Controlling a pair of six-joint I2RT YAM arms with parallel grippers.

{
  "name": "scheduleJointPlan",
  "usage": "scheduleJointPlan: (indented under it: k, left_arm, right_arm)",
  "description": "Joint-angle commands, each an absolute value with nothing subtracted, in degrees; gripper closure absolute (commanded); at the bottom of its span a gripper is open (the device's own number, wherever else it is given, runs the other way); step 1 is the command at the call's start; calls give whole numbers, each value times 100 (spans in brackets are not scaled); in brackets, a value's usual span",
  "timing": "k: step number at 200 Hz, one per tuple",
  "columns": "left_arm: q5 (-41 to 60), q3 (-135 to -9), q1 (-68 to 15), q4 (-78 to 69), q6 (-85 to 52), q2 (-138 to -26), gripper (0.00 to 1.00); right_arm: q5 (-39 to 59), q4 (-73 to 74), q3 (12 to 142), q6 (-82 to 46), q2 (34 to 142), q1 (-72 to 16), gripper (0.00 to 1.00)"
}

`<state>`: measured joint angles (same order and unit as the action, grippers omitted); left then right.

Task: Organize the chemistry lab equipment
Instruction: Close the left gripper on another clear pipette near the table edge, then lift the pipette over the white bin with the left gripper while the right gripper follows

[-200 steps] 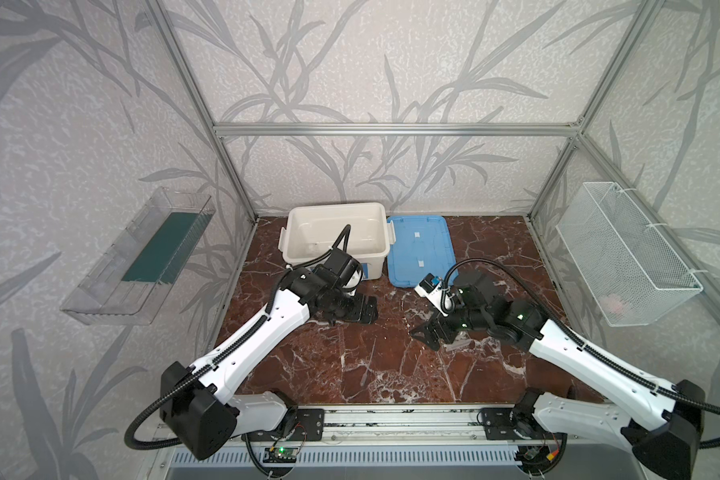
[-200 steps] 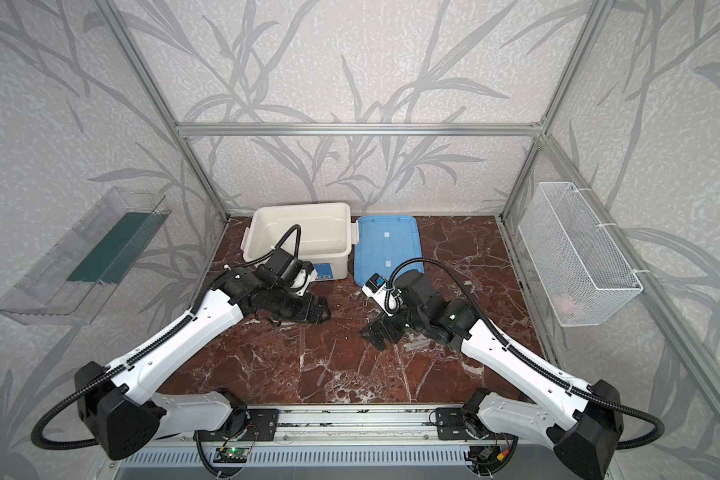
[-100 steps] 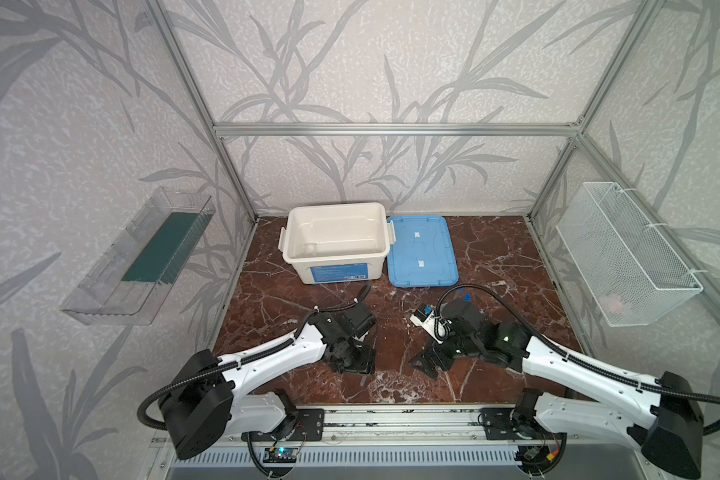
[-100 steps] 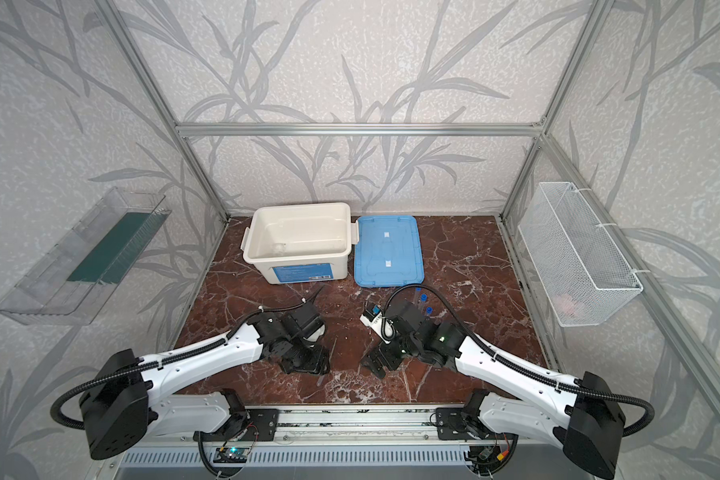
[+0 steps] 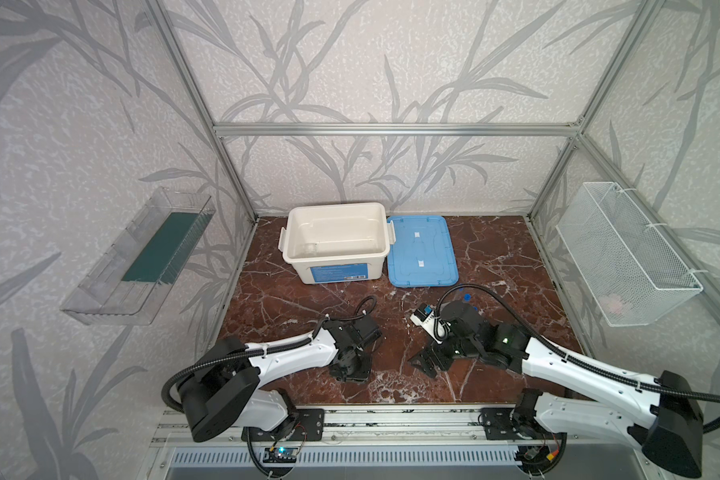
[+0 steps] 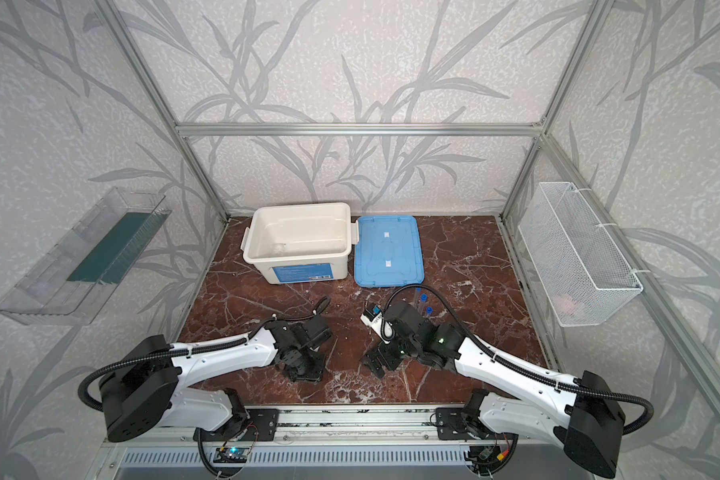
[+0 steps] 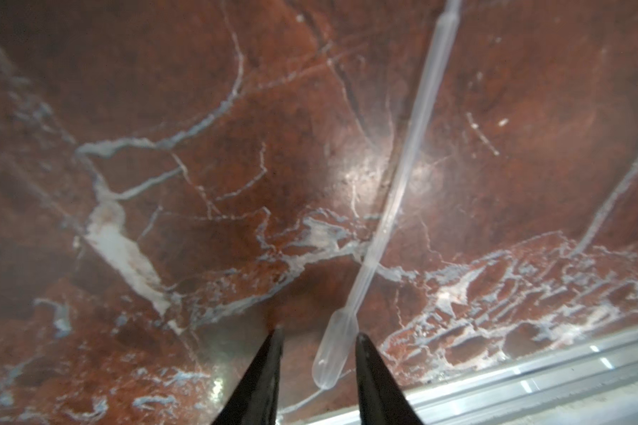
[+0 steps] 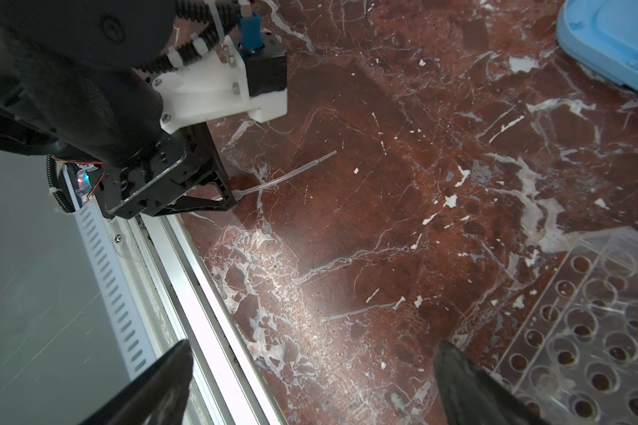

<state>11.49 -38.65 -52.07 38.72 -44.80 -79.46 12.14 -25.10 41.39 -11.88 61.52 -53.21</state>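
Straddling the bulb of the clear slim pipette, left tool stands half-open, right tool wide

The left arm and the right arm are white tubes with black joints. Far back from the fingers, each arm ends in a big black base. A black bumpy cable with white clips runs along each arm. The left gripper has two thin black fingers with pointy tips. The right gripper has black fingers too. Just behind the left fingers is a black frame with triangle holes. Behind that sits a white block with little silver screws and a blue plug. A tiny green light glows on the right arm, well behind its fingers
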Motion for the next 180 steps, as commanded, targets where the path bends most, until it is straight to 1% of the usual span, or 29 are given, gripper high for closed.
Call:
scheduleJointPlan:
  k: [1, 18, 35, 38, 44, 78, 83, 86, 91, 115, 139, 180]
  left_arm:
    - [693, -4013, -5367, 3928, -4609, -8138, 65]
    - [625, -4059, -5435, 3937, -4635, -8222, 67]
    - [529, -4102, -5490, 3943, -4671, -8289, 72]
    - [521, -4111, -5497, 3932, -4668, -8295, 75]
    - [487, -4126, -5516, 3938, -4666, -8328, 77]
    - [386, -4241, -5629, 3905, -4665, -8477, 81]
    - [381, -4257, -5642, 3900, -4667, -8480, 83]
    - [386, -4269, -5648, 3892, -4663, -8486, 86]
    - [396, -4272, -5651, 3890, -4675, -8481, 87]
    - [346, -4362, -5651, 3935, -4668, -8332, 88]
    - [255, -4545, -5631, 4090, -4638, -7930, 87]
    - [-154, -5455, -5542, 4815, -4500, -7447, 88]
  right_arm:
    - [974, -2503, 4083, -1230, 6118, -5344, 0]
    - [893, -2463, 4032, -1239, 6074, -5344, 0]
    - [853, -2398, 3988, -1269, 6064, -5344, 0]
    - [853, -2393, 3984, -1274, 6069, -5342, 0]
    - [853, -2384, 3982, -1282, 6071, -5344, 0]
    - [774, -2374, 3969, -1293, 6066, -5339, 1]
    - [765, -2357, 3969, -1299, 6037, -5344, 1]
    - [765, -2339, 3958, -1301, 6026, -5344, 1]
    - [765, -2310, 3943, -1310, 5998, -5344, 1]
    - [744, -2200, 3926, -1336, 5862, -5344, 1]
    - [572, -2147, 3922, -1329, 5708, -5344, 1]
    - [-71, -1698, 3938, -1338, 5231, -5344, 0]
